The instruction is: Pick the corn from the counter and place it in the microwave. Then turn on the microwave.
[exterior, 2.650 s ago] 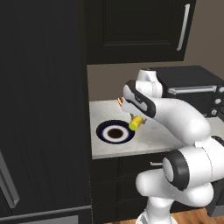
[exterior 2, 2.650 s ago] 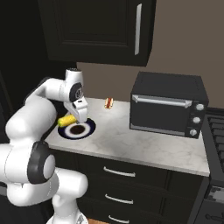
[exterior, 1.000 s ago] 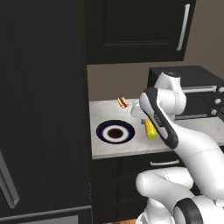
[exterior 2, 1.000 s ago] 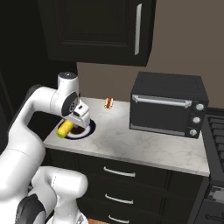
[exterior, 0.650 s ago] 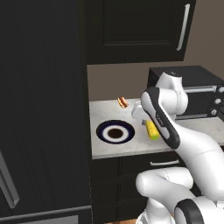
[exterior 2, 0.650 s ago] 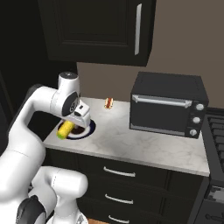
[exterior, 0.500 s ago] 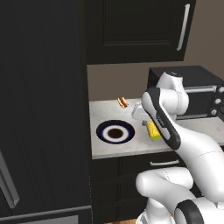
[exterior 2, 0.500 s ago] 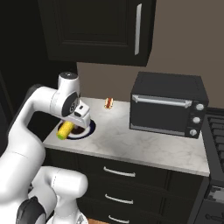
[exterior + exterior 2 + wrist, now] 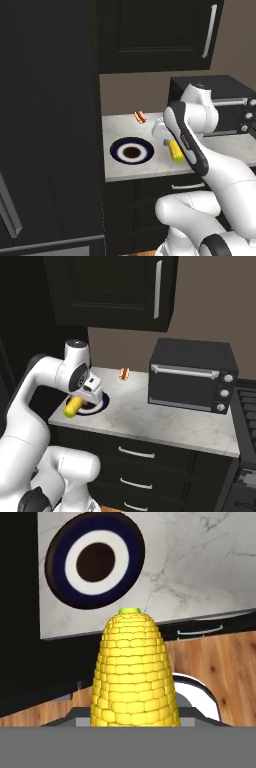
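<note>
Knobbly yellow corn (image 9: 134, 671) over marbled counter (image 9: 200, 567)

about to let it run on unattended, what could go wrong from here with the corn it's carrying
1. The small yellow corn cob sticks far out of the shut claw, held at one end, so it could slip during a wide swing.
2. In the hand view it hangs past the edge of the pale marble counter, over the wood floor; a drop there may put it out of easy reach.
3. The black toaster oven sits close by and could be mistaken for the microwave.
</note>
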Controlling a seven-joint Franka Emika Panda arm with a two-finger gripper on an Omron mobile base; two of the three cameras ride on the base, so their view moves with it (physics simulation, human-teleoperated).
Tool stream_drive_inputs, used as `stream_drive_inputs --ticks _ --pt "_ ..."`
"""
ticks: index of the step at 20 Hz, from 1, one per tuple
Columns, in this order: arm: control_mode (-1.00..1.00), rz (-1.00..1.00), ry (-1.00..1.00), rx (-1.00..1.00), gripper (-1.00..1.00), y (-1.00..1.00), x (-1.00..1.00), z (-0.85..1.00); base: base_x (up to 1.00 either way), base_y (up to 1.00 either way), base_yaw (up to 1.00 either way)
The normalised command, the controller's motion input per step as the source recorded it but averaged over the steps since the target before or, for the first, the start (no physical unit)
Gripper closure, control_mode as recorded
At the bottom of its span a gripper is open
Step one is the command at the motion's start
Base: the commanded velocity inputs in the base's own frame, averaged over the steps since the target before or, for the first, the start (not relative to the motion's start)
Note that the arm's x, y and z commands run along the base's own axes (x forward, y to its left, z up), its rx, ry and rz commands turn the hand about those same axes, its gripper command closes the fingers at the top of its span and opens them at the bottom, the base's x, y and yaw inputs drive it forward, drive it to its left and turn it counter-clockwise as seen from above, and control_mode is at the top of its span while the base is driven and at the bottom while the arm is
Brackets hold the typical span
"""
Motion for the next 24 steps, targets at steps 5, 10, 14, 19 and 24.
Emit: stream_drive_inputs --ticks 5,10,14,19,24 --pt "-1.0 0.0 -0.02 -0.01 1.0 0.01 -0.05 0.0 0.0 0.0 0.0" --pt "-1.0 0.0 0.0 -0.07 1.0 0.02 -0.05 0.0 0.0 0.0 0.0" --pt "-1.0 0.0 0.0 -0.12 1.0 0.04 -0.06 0.0 0.0 0.0 0.0" --pt "-1.0 0.0 0.0 -0.12 1.0 0.0 -0.04 0.0 0.0 0.0 0.0" --pt "-1.0 0.0 0.0 -0.04 1.0 0.0 -0.01 0.0 0.0 0.0 0.0"
